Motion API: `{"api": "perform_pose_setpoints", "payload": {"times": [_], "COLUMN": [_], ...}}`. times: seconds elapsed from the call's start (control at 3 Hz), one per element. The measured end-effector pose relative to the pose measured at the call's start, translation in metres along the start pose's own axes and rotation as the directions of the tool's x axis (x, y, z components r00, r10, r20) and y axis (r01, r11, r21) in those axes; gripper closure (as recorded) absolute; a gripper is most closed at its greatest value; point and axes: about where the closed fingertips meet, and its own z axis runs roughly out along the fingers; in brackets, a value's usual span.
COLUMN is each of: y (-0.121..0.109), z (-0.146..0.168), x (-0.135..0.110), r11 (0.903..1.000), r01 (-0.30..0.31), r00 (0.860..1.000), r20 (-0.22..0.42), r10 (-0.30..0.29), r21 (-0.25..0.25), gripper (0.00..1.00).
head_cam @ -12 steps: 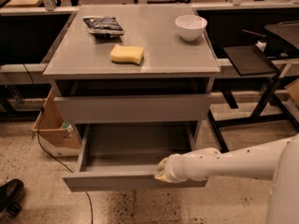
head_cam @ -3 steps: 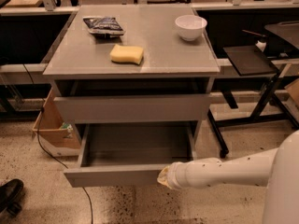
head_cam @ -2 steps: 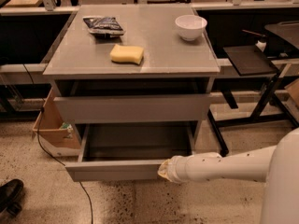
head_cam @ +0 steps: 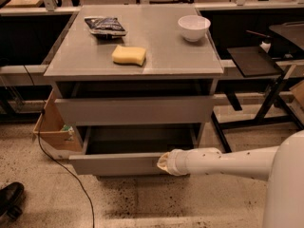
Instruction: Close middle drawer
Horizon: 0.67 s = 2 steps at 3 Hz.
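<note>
Middle drawer [head_cam: 114,164] sits under the partly open upper drawer front [head_cam: 135,109], pulled partway out, grey inside showing. Gripper [head_cam: 164,161] is against the right part of its front panel; I cannot tell how it is set, but nothing is seen held in it. My read: push in progress, drawer not yet home. Worktop [head_cam: 166,56] carries sponge [head_cam: 128,55], bowl [head_cam: 194,27], 1 packet [head_cam: 105,25].

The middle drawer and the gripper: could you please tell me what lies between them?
Nothing: in the camera view the gripper sits right against the front panel of the middle drawer, toward its right end, with no object between.
</note>
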Motion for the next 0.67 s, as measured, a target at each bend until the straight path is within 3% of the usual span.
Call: {"api": "perform_pose_setpoints", "payload": {"times": [0.67], "y": [-0.036], "z": [0.024], "x": [0.024], "r11": [0.9982], "r01": [0.012], "r00": [1.0], "r20": [-0.022], "r10": [-0.011], "r21": [0.059], "gripper": [1.0]}}
